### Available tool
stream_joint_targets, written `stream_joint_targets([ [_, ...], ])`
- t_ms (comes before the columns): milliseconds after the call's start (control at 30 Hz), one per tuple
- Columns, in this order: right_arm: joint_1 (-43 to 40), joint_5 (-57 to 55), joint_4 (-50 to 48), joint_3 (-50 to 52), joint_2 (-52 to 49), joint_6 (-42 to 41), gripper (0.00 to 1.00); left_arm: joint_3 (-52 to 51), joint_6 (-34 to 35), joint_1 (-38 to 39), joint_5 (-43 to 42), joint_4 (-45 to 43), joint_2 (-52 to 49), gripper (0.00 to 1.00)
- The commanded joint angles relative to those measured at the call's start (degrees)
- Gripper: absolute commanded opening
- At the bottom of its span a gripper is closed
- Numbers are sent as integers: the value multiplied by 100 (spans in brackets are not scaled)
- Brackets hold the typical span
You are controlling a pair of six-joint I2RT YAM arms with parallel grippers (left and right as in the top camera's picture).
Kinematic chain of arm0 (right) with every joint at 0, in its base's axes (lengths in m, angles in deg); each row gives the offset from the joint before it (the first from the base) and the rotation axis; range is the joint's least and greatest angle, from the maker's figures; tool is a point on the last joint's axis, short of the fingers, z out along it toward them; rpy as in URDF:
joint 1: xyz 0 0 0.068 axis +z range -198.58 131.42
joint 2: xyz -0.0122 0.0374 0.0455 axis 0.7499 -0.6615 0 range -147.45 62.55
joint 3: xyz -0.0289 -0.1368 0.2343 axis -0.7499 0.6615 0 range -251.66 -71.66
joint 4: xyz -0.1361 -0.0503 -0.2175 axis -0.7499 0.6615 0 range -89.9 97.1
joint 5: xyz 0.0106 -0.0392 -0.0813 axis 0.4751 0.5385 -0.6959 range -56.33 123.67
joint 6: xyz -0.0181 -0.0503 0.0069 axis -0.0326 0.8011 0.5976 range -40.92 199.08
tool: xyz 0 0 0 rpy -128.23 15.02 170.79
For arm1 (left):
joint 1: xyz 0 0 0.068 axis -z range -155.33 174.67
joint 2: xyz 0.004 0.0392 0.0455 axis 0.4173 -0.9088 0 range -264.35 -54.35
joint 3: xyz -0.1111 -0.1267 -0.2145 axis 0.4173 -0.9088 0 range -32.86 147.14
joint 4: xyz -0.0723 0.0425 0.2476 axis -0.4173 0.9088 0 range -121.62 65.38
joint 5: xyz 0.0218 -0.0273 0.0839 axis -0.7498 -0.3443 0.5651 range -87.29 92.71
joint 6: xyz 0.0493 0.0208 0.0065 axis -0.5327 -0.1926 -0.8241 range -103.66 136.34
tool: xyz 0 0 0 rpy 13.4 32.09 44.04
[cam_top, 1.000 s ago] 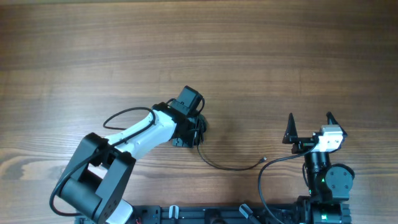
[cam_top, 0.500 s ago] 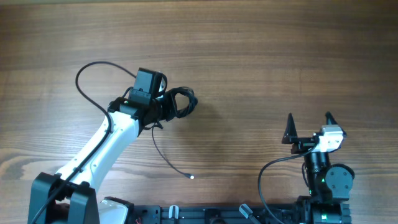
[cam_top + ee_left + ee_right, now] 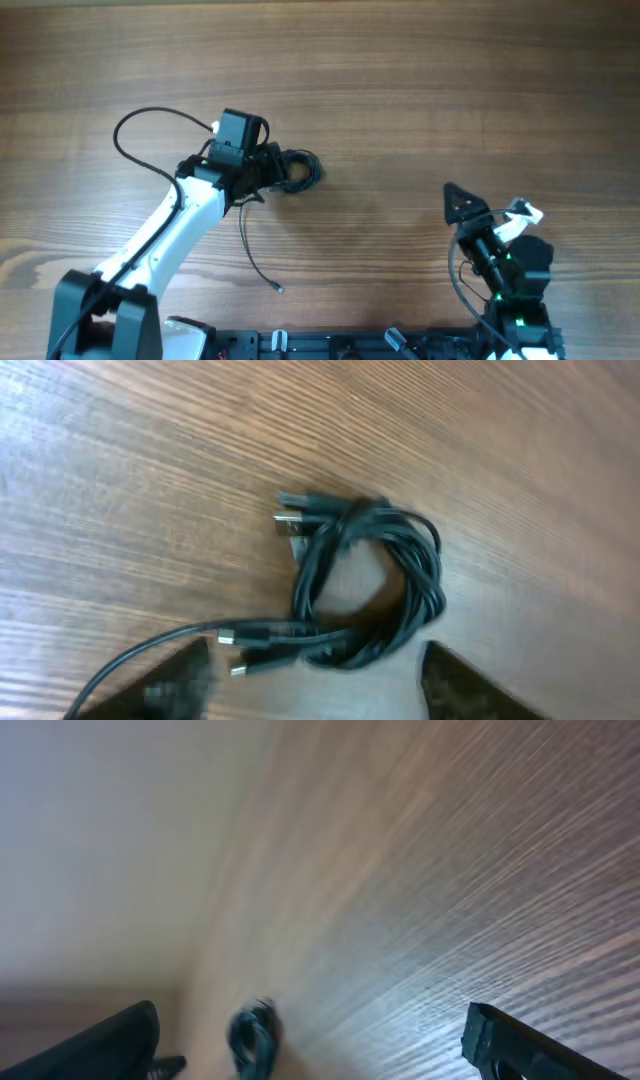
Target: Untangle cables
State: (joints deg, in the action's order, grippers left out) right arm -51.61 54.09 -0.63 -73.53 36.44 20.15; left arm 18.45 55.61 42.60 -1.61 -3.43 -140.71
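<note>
The cables [image 3: 300, 168] are a small black knotted bundle left of the table's middle. One loose strand runs down from the bundle to a tiny plug [image 3: 278, 290]. My left gripper [image 3: 268, 166] is open, right next to the bundle's left side. In the left wrist view the bundle [image 3: 370, 585] lies on the wood just ahead of the spread fingers [image 3: 315, 695], with several small plugs showing. My right gripper [image 3: 485, 205] is open and empty at the lower right. The right wrist view shows its spread fingers [image 3: 320, 1045] and the bundle far off and blurred [image 3: 255, 1040].
The left arm's thicker black camera lead [image 3: 140, 125] loops out to the upper left of the arm. The wooden table [image 3: 420, 90] stretches across the whole view. The arm bases and a black rail [image 3: 330, 345] sit along the front edge.
My left arm dragged the bundle up and left from the table's middle, then shifted slightly. The loose strand's end swung left. My right gripper has turned and tilted toward the left.
</note>
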Motion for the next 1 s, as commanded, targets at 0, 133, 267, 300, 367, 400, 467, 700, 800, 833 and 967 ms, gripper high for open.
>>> stream_joint_targets([
  [0, 20, 251, 317, -1082, -791, 1296, 100, 44, 1445, 0, 184, -33, -354, 61],
  [133, 24, 424, 1123, -2339, -2153, 1823, 100, 44, 415, 33, 205, -625, -494, 52],
  [267, 24, 1333, 809, -2428, -3075, 1838, 100, 44, -461, 33, 181, -1036, -796, 50],
  [300, 24, 1432, 809, -2428, -3220, 1840, 100, 44, -461, 35, 160, -1091, -868, 46],
  [367, 26, 1600, 807, -2428, -3442, 1829, 100, 44, -841, 114, 42, -1097, -1012, 43],
  [400, 61, 1661, 807, -2428, -3510, 1827, 100, 44, -1182, 192, 37, -1091, -1095, 45],
  [467, 184, 1696, 804, -2428, -3530, 1840, 100, 44, -1486, 260, 83, -1255, -1246, 47],
  [700, 811, 1683, 780, -2426, -3530, 1644, 100, 44, -1659, 256, 85, -1648, -1749, 4],
  [800, 817, 1611, 544, -2393, -3530, 885, 100, 48, -1631, 188, 122, -1729, -1556, 4],
  [833, 837, 1753, 424, -2393, -3530, 916, 100, 48, -1508, 164, 125, -1714, -1440, 4],
  [967, 1204, 2190, 125, -2393, -3530, 361, 99, 48, 1663, -39, 120, -1311, -570, 4],
])
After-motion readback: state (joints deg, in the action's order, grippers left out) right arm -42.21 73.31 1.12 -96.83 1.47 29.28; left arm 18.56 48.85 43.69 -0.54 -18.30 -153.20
